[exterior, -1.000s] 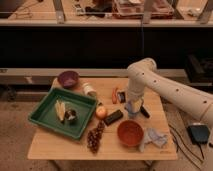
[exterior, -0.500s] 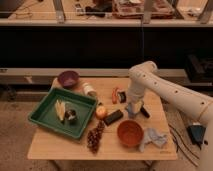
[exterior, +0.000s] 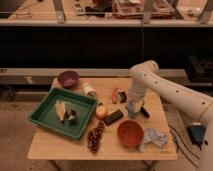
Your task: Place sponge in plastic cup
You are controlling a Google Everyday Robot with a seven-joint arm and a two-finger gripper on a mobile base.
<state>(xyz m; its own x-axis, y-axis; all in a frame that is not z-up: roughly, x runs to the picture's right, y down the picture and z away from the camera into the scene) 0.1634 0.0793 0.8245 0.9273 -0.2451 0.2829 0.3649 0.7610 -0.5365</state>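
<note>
My white arm reaches in from the right, and its gripper (exterior: pixel 134 106) points down over the table's right middle. A small pale blue object (exterior: pixel 132 108) sits right at the gripper. I cannot tell whether it is the sponge or the plastic cup. No other clear sponge or cup shows. A dark flat block (exterior: pixel 113 117) lies just left of the gripper.
On the wooden table (exterior: pixel 50 145) a green tray (exterior: pixel 45 120) holds a banana and a dark item. Also there: a purple bowl (exterior: pixel 68 78), a lying bottle (exterior: pixel 90 90), a red item (exterior: pixel 115 94), an orange fruit (exterior: pixel 101 112), grapes (exterior: pixel 94 139), an orange bowl (exterior: pixel 130 133), a blue cloth (exterior: pixel 155 138).
The gripper has come down a little toward the table at about the same spot. Nothing else has moved.
</note>
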